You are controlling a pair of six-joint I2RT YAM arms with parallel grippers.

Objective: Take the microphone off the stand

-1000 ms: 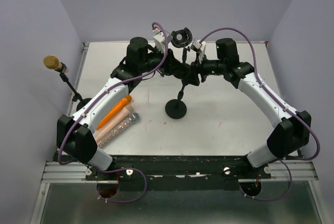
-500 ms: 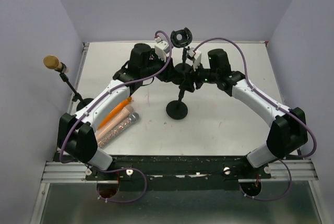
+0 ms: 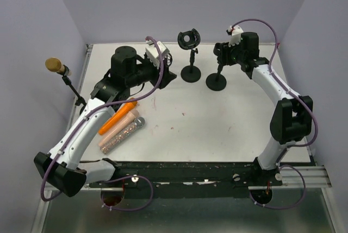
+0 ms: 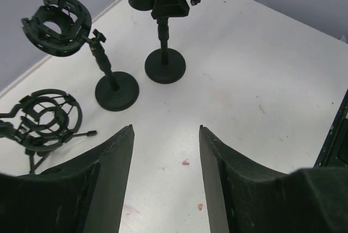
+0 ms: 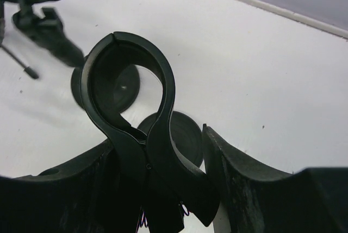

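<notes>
My left gripper hangs with its fingers spread wide, the white table showing in the gap between them. Seen from overhead it sits at about 11 o'clock on the table, pointing toward roughly 3 o'clock. Ahead of it in my wrist view is a shock-mount stand on a round base. At 9 o'clock in that view is a second shock mount on thin legs.

My right gripper is at about 1 o'clock on the table, closed around the top of the microphone stand. The stem of its clip lies between my fingers, tight against the left one. I cannot tell how hard the right one bears on it. The clip's ring rises above my fingertips, and the table is visible through it. The stand's round base rests on the table at 3 o'clock from the shock-mount stand's base, near it but apart.

Three microphones lie side by side at about 8 o'clock on the table, beside my left forearm and well apart from the microphone stand. They are an orange microphone, a peach microphone and a glitter microphone whose silver head points toward 2 o'clock. At 9 o'clock, past the table's left edge, a gold-headed microphone sits tilted in its own stand.
</notes>
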